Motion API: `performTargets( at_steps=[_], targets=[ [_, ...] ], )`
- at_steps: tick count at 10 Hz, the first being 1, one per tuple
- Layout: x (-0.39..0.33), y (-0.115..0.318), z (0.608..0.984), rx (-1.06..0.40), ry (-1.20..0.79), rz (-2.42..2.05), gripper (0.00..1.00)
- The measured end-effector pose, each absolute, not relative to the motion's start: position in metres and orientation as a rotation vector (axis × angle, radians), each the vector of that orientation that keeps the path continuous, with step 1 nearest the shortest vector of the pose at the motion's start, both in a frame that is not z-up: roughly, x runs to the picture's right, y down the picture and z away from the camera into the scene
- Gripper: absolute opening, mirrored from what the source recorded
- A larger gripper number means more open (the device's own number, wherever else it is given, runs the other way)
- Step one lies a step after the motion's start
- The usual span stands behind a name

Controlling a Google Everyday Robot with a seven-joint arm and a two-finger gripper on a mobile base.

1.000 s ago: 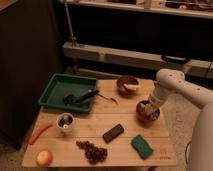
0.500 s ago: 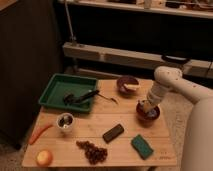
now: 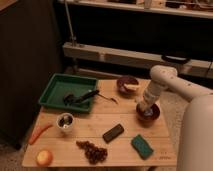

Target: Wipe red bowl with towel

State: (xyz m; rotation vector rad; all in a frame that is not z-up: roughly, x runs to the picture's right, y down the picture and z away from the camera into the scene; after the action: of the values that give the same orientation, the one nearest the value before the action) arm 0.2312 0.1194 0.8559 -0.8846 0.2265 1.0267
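A red bowl (image 3: 148, 114) stands on the right side of the wooden table (image 3: 125, 122). My gripper (image 3: 145, 106) reaches down into the bowl from above, at the end of the white arm (image 3: 170, 82). A pale cloth, the towel (image 3: 144, 109), shows at the gripper's tip inside the bowl.
A dark bowl with something yellow (image 3: 127, 85) stands behind the red bowl. A green tray (image 3: 67, 92) with a dark utensil is at the left. A metal cup (image 3: 65, 120), carrot (image 3: 39, 133), apple (image 3: 44, 158), grapes (image 3: 93, 151), dark bar (image 3: 113, 133) and green sponge (image 3: 142, 146) lie near the front.
The arm has shifted a little to the left, keeping the gripper over the red bowl. Nothing else on the table has moved.
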Motion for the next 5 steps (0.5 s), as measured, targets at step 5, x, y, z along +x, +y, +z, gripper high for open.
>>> performTargets(
  at_steps=[5],
  targets=[
    [0.226,0.130,0.843,-0.905,0.211,0.982,0.00]
  ],
)
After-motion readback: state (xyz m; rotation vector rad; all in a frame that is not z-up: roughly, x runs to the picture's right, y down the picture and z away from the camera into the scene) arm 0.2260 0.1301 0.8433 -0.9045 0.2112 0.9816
